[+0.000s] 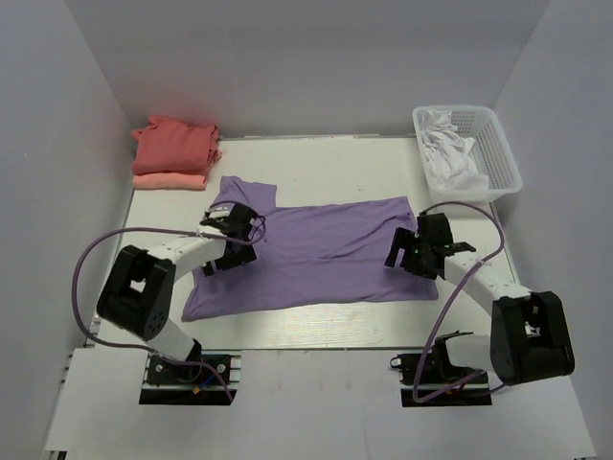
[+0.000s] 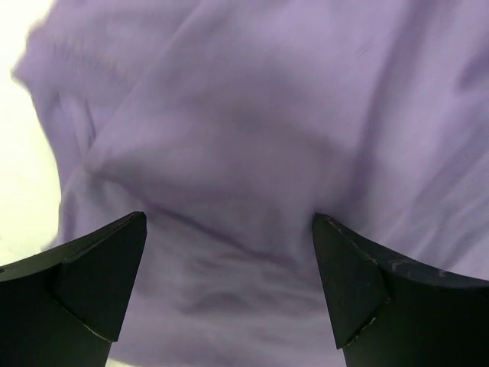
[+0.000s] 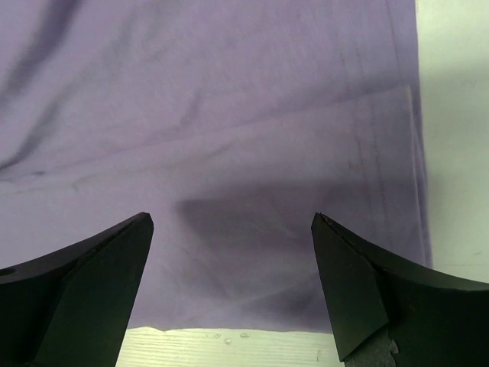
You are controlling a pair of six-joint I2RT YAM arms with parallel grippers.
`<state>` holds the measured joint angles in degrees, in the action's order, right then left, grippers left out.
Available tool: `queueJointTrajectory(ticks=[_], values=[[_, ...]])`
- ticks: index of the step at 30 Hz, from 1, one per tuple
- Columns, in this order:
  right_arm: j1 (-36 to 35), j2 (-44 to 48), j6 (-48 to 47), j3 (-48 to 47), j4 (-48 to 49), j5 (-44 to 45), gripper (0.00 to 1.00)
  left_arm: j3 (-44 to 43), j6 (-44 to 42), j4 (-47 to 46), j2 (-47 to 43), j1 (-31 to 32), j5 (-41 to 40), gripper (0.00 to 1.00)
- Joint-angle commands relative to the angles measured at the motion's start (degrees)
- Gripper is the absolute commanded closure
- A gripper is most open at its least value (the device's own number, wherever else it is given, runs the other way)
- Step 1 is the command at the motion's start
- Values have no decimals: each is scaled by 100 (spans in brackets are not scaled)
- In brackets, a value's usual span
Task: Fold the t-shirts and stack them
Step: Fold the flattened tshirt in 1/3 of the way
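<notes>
A large lavender-purple t-shirt [image 1: 316,254] lies partly folded across the middle of the table. It fills the left wrist view [image 2: 252,138] and the right wrist view [image 3: 229,130]. My left gripper [image 1: 233,222] is open and hovers just above the shirt's left part, near a sleeve. My right gripper [image 1: 407,251] is open and hovers over the shirt's right edge, where the hem [image 3: 412,153] meets the table. A folded coral-red t-shirt [image 1: 175,142] rests on a paler salmon-pink one [image 1: 170,180] at the back left.
A white plastic basket [image 1: 498,158] holding white cloth [image 1: 450,158] stands at the back right. White walls enclose the table on three sides. Bare table shows in front of the shirt and beside the basket.
</notes>
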<state>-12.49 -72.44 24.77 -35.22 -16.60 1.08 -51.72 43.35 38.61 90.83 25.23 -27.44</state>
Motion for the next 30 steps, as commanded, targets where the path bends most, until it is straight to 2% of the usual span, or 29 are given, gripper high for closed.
queueJointTrajectory(ticks=[1, 6, 13, 17, 18, 20, 22, 26, 30], values=[[27, 37, 308, 384, 60, -64, 10, 477, 410, -292, -592, -123, 501, 0], [54, 37, 475, 884, -106, 5, 10, 1507, 1016, -293, -996, -177, 854, 0], [28, 1528, 731, 1132, -746, 366, 10, 1824, 1483, 348, -1646, -177, 1215, 0], [36, 1787, 397, 668, -836, 428, 10, 1053, 1326, 734, -1735, -177, 812, 0], [45, 1691, 240, 387, -862, 532, 10, 798, 1255, 823, -1735, -177, 523, 0], [19, 1323, 55, -78, -810, 718, 10, -315, 1045, 972, -1490, -177, 5, 0], [27, 928, -16, -702, -731, 850, 10, -741, 842, 860, -1227, -177, -243, 0], [36, 91, -113, -1548, -485, 806, 10, -1506, -149, 183, -576, -475, 185, 0], [27, -630, -166, -2312, -388, 780, 10, -2496, -616, -230, 275, -888, 379, 0]])
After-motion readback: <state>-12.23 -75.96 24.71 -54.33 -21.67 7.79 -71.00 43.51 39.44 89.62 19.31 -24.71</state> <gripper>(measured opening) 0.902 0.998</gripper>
